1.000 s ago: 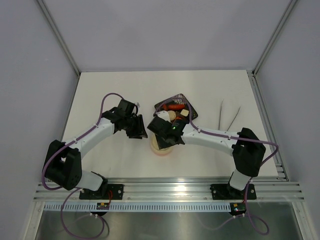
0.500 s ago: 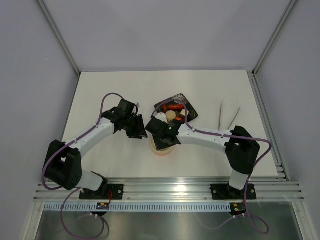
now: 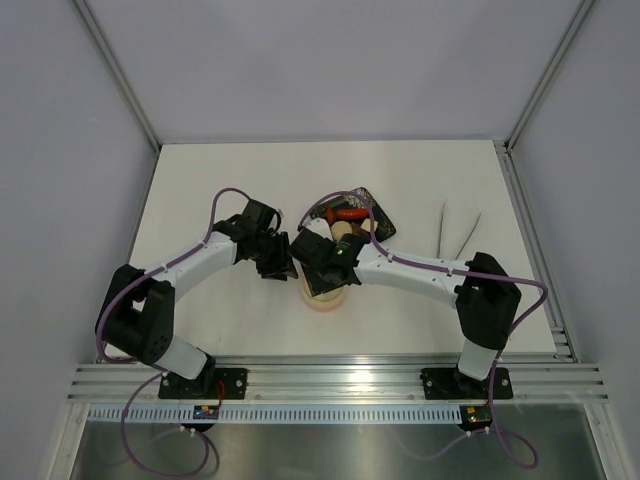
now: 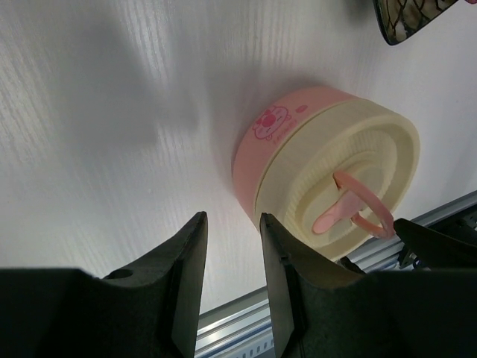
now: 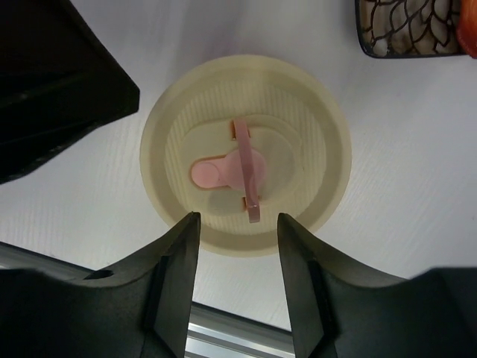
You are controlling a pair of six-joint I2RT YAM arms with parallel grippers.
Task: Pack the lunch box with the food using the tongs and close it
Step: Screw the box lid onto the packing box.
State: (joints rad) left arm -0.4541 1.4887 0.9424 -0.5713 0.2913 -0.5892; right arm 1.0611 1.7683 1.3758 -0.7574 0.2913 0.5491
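Table (image 3: 200, 190): right tool (image 5: 238, 218) ajar above lid (image 5: 302, 149)

Lunch box (image 4: 257, 160): round pink-walled tub, upright on the surface (image 3: 220, 190).
Lid (image 5: 313, 149): cream, ribbed, seated on the tub, pink loop raised at centre.
Food (image 3: 344, 230): red sausage (image 3: 350, 214) and pale pieces, in black tray (image 3: 385, 223).
Tongs (image 3: 444, 250): silvery V, flat, far right.

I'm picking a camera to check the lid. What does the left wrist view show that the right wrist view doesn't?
Left wrist only: the pink side wall of the lunch box, with its printed mark. Right wrist only: the lid seen straight down, its whole round outline. Both: the lid's ribbed top, its pink handle, a black tray corner.
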